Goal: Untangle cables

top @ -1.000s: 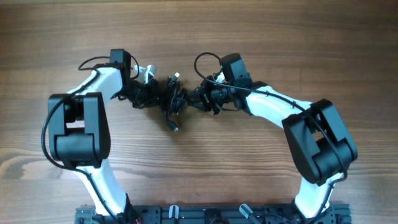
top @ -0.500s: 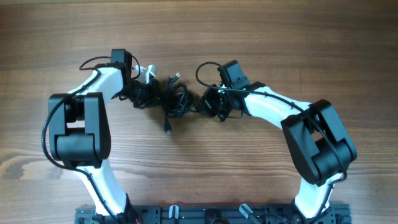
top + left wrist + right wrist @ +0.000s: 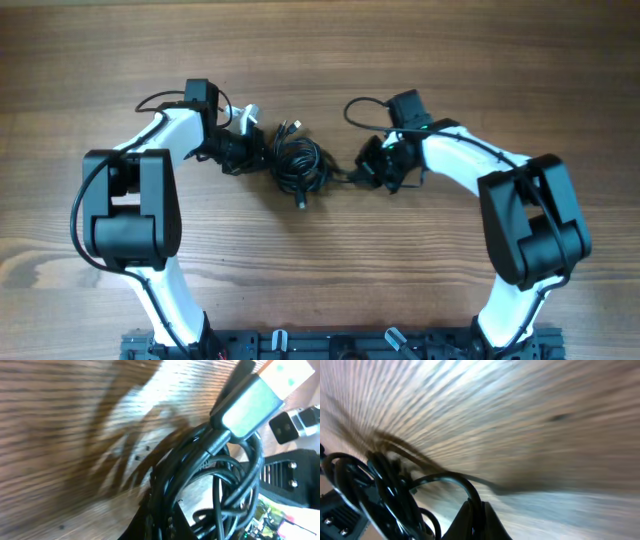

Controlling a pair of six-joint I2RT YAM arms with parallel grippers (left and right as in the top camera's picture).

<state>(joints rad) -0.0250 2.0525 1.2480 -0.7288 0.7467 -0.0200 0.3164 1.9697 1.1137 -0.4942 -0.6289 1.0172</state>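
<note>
Found the cables [image 3: 297,163] bunched as one dark knotted coil on the tabletop [image 3: 320,270], approx. mid-way between the two arms. Noted a near plug end [image 3: 302,203] poking out toward the robot's base and a far plug end [image 3: 289,126] on the opposite side. Saw in left wrist view a silver plug [image 3: 252,402] lying over several strands, packed v. tight and crossing each other.

Found left gripper [image 3: 256,156] w/ jaws closed on strands at the coil's left edge. Found right gripper [image 3: 358,174] w/ jaws closed too, pinching one thin strand, a loop arching up just beside the pinch. Couldn't tell which cable either side held, nor whether both held the same one.

Judged the main risks as follows:
- Could cinch the knot tighter instead of opening it, if pulled apart w/ both grips feeding thru the same tangle.
- Could lose the right-side strand: thin, smooth, held by a small pinch, so likely to slip under load.
- Could drag the whole coil sideways across the tabletop w/o loosening anything, given the left grip on several strands at once.
- Could snag a plug end inside a loop and lock the tangle.
</note>
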